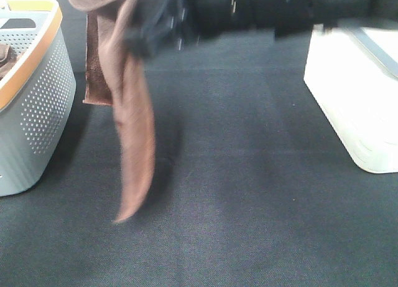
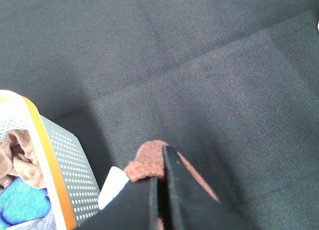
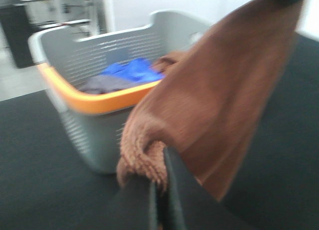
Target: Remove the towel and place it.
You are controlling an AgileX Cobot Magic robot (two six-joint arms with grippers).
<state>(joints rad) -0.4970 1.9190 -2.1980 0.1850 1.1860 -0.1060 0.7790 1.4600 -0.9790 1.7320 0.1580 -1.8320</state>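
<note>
The reddish-brown towel (image 1: 134, 131) hangs in a long fold above the dark table, just right of the grey basket (image 1: 43, 94). Its lower tip is close to the table. My right gripper (image 1: 146, 35) reaches across from the right and is shut on the towel's upper part; in the right wrist view the gripper (image 3: 159, 165) pinches bunched towel (image 3: 224, 100). My left gripper (image 2: 160, 170) is shut on a towel edge (image 2: 149, 157), with a small white patch (image 2: 112, 187) beside it. The left gripper is out of the exterior view.
The grey perforated basket with an orange rim (image 3: 89, 98) holds blue and brown cloths (image 2: 20, 200) at the table's left. A white box (image 1: 354, 94) stands at the right. Dark table surface (image 1: 249, 193) lies between them.
</note>
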